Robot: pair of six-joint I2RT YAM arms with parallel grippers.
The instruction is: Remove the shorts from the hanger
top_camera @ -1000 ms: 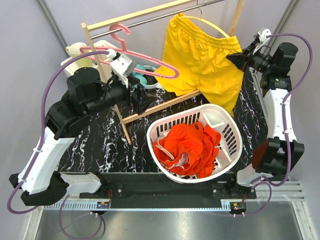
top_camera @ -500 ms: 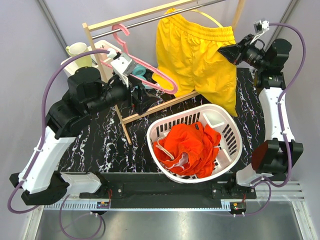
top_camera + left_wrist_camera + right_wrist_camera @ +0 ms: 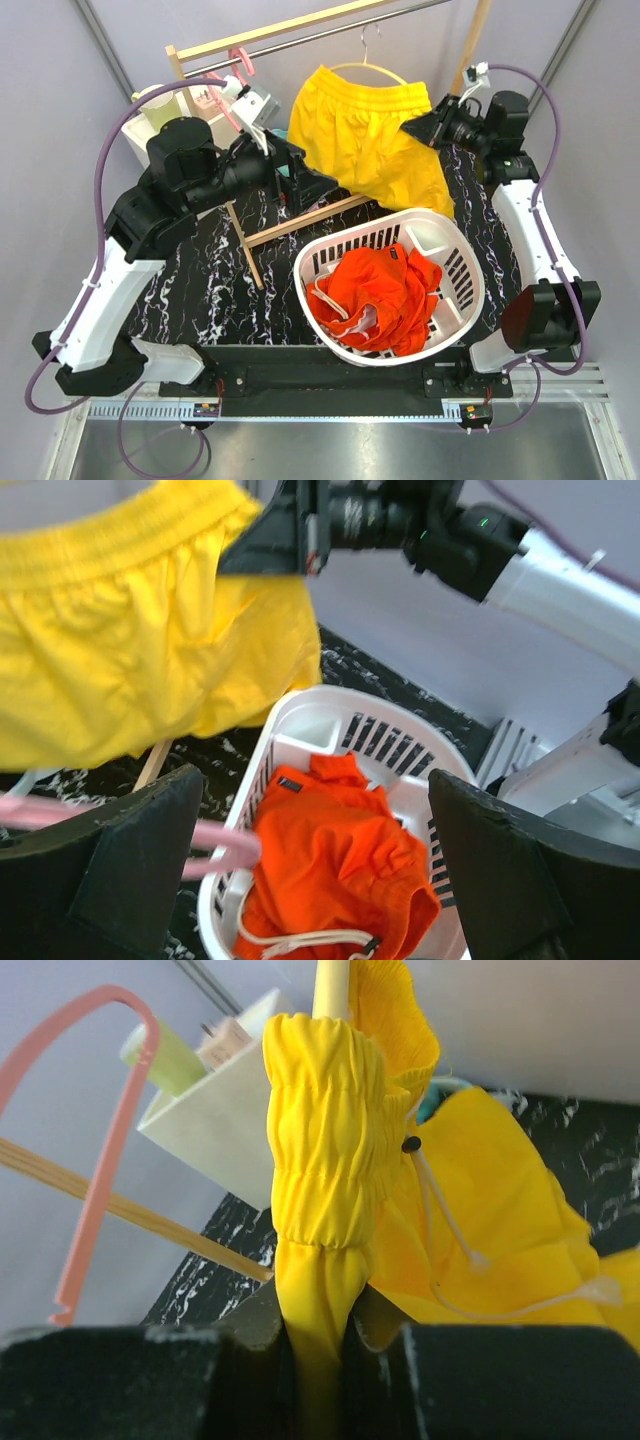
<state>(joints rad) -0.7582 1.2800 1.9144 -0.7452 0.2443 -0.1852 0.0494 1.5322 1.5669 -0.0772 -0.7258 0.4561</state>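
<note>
The right claw (image 3: 415, 128) grasps the hanging yellow shorts (image 3: 360, 135) by the waistband. The left claw (image 3: 305, 180) is spread wide, released. The orange shorts (image 3: 375, 290) lie in the basket (image 3: 450, 240).

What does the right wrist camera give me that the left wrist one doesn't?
Only right wrist: the yellow shorts' elastic waistband pinched between the fingers of the right gripper, their white drawstring and a white box behind. Only left wrist: the white laundry basket holding the orange-red shorts, framed by the open left gripper. Both: the yellow shorts, the right gripper on them, and the pink hanger.
</note>
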